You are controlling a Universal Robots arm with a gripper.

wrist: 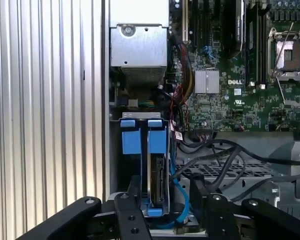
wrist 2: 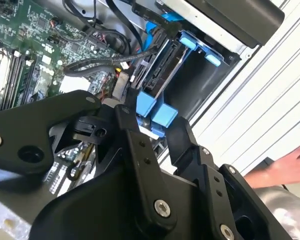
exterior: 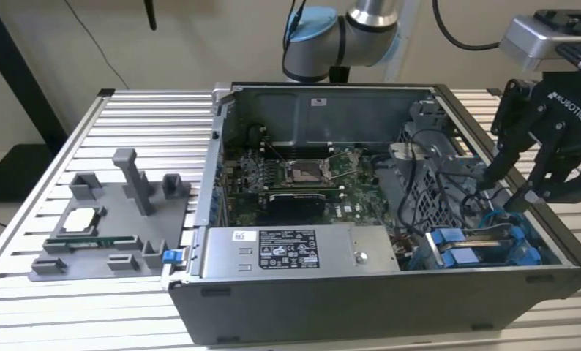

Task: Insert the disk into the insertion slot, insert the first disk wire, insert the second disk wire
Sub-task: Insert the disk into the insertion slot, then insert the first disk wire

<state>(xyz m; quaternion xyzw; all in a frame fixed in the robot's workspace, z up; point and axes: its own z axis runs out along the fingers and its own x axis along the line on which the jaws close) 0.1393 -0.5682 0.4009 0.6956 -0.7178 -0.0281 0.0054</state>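
Note:
The disk stands on edge in its blue frame inside the insertion slot, the grey bay in the case corner nearest the exterior view's right. In the exterior view the disk lies low in that bay. My gripper hovers just above it, open, with nothing held. In both wrist views the black fingers straddle the disk's blue end without touching it; my gripper sits over the blue tabs. A blue wire and black wires run beside the disk; whether they are plugged in is unclear.
The open computer case lies on a slatted metal table. A grey power-supply box sits beside the bay, the motherboard behind it. A grey fixture with parts stands at the exterior view's left. A person's hand rests outside the case.

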